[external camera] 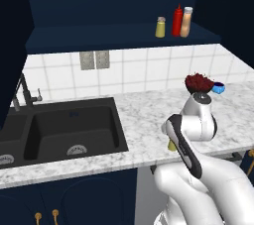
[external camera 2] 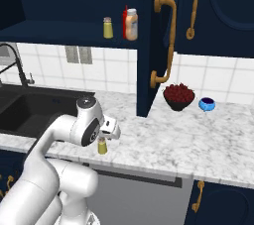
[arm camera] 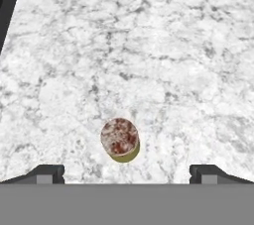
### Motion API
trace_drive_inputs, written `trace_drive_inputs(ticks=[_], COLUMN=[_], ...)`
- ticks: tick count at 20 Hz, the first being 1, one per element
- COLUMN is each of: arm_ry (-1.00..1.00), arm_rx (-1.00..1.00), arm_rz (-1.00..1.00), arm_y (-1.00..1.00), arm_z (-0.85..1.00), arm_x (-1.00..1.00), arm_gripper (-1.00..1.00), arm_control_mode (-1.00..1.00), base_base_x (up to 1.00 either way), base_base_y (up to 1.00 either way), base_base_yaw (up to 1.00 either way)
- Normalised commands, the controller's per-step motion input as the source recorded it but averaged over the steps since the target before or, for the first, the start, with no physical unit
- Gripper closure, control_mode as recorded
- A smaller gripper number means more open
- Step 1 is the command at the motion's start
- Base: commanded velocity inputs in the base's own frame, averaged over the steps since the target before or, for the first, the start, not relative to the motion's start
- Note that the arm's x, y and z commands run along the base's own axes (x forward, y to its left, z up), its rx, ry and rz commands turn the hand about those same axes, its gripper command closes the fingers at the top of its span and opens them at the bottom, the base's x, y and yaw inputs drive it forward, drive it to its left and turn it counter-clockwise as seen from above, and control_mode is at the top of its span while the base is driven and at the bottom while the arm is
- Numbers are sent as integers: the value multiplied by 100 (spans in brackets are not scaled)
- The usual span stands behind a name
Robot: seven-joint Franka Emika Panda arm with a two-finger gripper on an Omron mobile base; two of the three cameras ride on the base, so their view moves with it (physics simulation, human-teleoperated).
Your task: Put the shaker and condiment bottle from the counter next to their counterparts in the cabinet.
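On the counter [external camera 2: 163,135], the arm half-hides the shaker [external camera 2: 102,146].

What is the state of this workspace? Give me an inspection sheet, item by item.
Surface: marble counter, with a black sink and a faucet at its left.
Job's things: shaker upright near the counter's front edge; condiment bottle already on the cabinet shelf, next to the red squeeze bottle; twin shaker stands a little left of them.
Clutter: dark bowl of red fruit and small blue bowl at the back of the counter.
Grippers: pincer open, above the shaker, not touching it.
Cables: nothing seen.
Surroundings: open cabinet door, tiled wall with sockets.
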Motion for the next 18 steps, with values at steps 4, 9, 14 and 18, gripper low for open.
trace_drive_inputs(ticks=[4, 9, 14, 18], arm_ry=[-3, -7, -6, -4], arm_rx=[-2, -7, -7, 0], arm_rz=[0, 0, 0, 0], arm_y=[10, 32, 23, 0], arm_z=[-52, -49, -56, -68], arm_x=[-8, -9, -3, -9], arm_gripper=[-100, -100, -100, -100], arm_control_mode=[-100, -100, -100, -100], base_base_x=[0, 0, 0, 0], base_base_y=[0, 0, 0, 0], base_base_yaw=[0, 0, 0, 0])
